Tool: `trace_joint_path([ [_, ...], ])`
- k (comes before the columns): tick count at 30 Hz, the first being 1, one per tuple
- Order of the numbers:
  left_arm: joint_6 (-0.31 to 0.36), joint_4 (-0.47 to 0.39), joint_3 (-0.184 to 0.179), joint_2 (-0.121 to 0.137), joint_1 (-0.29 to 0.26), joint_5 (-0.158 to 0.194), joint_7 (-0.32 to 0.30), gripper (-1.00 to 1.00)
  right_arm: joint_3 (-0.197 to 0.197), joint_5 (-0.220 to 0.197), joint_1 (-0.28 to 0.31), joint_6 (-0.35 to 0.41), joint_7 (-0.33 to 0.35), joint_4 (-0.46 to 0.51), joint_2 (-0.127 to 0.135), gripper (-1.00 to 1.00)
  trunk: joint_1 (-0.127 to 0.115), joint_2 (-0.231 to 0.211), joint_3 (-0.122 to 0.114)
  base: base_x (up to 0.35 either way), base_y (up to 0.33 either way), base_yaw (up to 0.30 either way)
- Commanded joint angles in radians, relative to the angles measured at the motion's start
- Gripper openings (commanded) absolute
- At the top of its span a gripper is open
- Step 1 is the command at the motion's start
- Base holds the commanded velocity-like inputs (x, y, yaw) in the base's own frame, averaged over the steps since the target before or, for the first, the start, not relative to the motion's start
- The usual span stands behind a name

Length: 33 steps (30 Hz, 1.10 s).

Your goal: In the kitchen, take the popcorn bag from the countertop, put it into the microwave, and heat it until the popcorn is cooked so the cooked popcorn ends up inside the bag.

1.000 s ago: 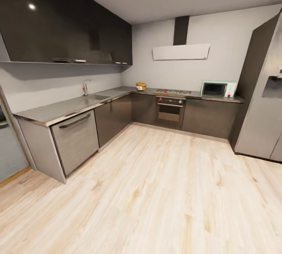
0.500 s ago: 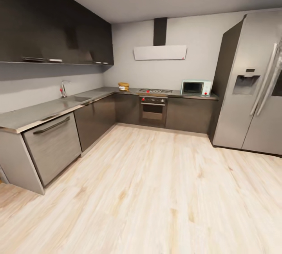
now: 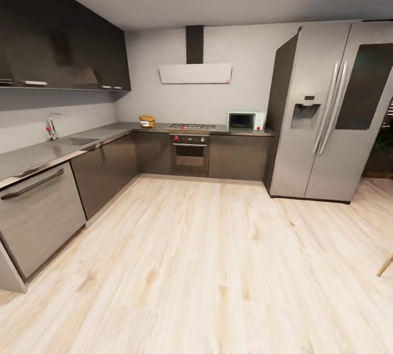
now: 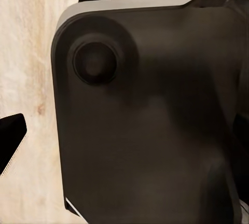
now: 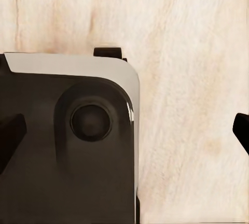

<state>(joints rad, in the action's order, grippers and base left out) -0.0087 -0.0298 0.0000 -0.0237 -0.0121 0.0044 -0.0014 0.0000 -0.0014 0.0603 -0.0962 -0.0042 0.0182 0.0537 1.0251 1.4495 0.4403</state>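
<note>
Robot out on the kitchen floor, well away from the popcorn bag.

Head view: the popcorn bag [image 3: 147, 121] sits on the countertop [image 3: 117, 129] left of centre frame, the microwave [image 3: 245, 121] right of centre. Wrist views: dark robot body over wood floor [image 5: 181, 79]; whether either gripper is apart or together, I cannot tell. Risk: a careless approach could bump the cabinets.

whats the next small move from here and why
Probably keep turning the base to the right on the wood floor, getting no closer yet to the far countertop. The popcorn bag sits there, left of the gas hob, with the microwave further right beside the fridge. All are well beyond arm's reach, so closing the distance is still to come.
</note>
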Motion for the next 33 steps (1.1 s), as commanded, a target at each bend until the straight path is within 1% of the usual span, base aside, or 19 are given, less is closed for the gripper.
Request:
trace_joint_path([
  [1, -0.001, 0.0, 0.0, 0.0, 0.0, 0.0, 0.0, 1.0, 0.0, 0.0, 0.001, -0.004, 0.0, -0.001, 0.0, 1.0, 0.0, 0.001, 0.001, 0.0, 0.0, -0.293],
  [5, 0.006, 0.0, 0.0, -0.003, 0.0, 0.001, -0.002, 1.0, 0.0, 0.0, 0.0, -0.004, 0.0, -0.001, 0.0, 1.0, 0.0, 0.001, 0.001, 0.0, 0.0, -0.293],
  [19, 0.012, 0.001, -0.001, 0.001, 0.0, 0.0, 0.0, 1.0, 0.0, 0.0, 0.001, -0.004, 0.0, -0.001, 0.0, 1.0, 0.0, 0.001, 0.001, 0.005, 0.0, -0.294],
  [26, 0.038, 0.0, 0.006, 0.016, 0.0, 0.002, 0.006, 1.0, 0.0, 0.0, 0.001, -0.004, 0.0, -0.001, 0.0, 1.0, 0.0, 0.001, 0.001, 0.299, 0.0, -0.277],
  [33, 0.03, -0.001, 0.009, 0.015, 0.0, 0.002, 0.006, 1.0, 0.0, 0.0, 0.001, -0.004, 0.0, -0.001, 0.0, 1.0, 0.0, 0.001, 0.001, 0.342, 0.0, -0.039],
])
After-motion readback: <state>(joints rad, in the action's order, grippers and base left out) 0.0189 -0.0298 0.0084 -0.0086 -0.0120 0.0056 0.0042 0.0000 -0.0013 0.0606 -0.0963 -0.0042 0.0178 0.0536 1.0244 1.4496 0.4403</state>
